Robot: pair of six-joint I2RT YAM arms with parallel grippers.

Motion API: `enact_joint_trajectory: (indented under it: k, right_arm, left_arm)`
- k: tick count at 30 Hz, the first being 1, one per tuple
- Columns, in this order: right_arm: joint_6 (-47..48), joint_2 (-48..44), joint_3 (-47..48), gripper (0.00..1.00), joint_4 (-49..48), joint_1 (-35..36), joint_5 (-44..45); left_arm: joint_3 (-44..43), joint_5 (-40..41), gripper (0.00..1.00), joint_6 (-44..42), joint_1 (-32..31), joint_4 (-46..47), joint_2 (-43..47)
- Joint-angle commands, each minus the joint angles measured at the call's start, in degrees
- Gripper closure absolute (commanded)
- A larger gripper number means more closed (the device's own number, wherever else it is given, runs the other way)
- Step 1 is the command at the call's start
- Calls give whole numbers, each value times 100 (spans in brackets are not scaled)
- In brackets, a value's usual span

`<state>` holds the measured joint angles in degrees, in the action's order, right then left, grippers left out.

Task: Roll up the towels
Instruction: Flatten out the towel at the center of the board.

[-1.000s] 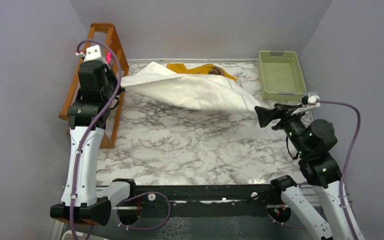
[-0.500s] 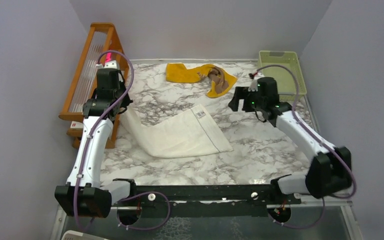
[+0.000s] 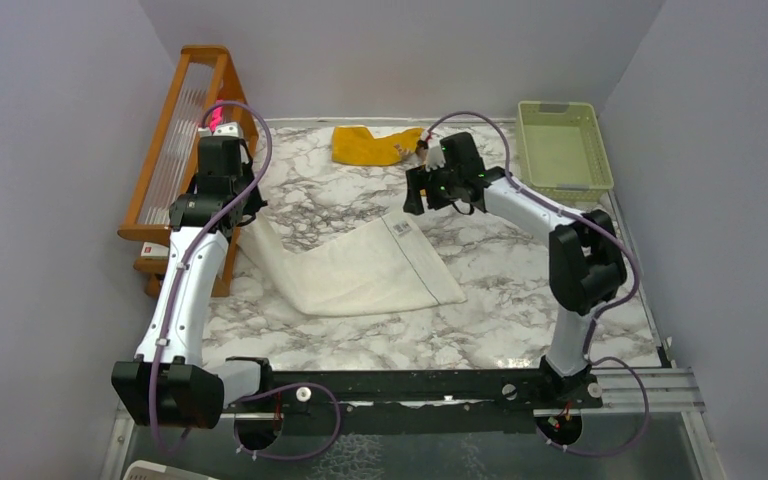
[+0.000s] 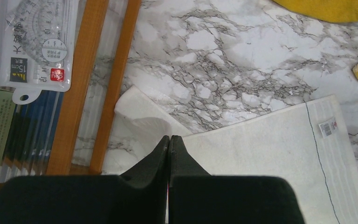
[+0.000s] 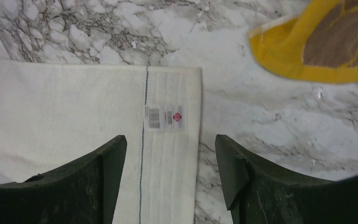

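The cream-white towel (image 3: 360,268) lies spread on the marble table, its label (image 5: 164,116) at the far right corner. Its left corner rises to my left gripper (image 3: 240,213), which is shut on that edge; in the left wrist view the jaws (image 4: 169,138) are pressed together over the cloth (image 4: 261,154). My right gripper (image 3: 415,195) hovers open above the label corner, its fingertips (image 5: 170,140) straddling the towel's hem without touching it. The mustard yellow towel (image 3: 370,145) lies bunched at the back. Its brown patch is mostly hidden behind the right arm in the top view.
A pale green basket (image 3: 560,150) stands at the back right. A wooden rack (image 3: 175,150) runs along the left wall, with a packaged ruler set (image 4: 32,46) in it, close beside my left gripper.
A second ago the cream towel hung stretched between both grippers. The right gripper let go and swung to the label corner. The towel now lies flat, with the left gripper lower.
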<state>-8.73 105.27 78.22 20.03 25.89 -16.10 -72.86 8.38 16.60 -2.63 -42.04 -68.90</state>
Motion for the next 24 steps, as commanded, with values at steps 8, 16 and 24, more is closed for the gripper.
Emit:
enact_joint_trajectory:
  k: [8, 16, 24]
  right_arm:
    - [408, 1503, 1402, 38, 243, 438, 734]
    - [645, 2075, 1822, 41, 363, 746, 1451]
    - [657, 2460, 1917, 48, 510, 833, 2039]
  left_arm:
    - [64, 67, 100, -119, 37, 21, 175]
    - [80, -83, 100, -77, 40, 12, 196]
    - [30, -46, 100, -87, 39, -49, 271]
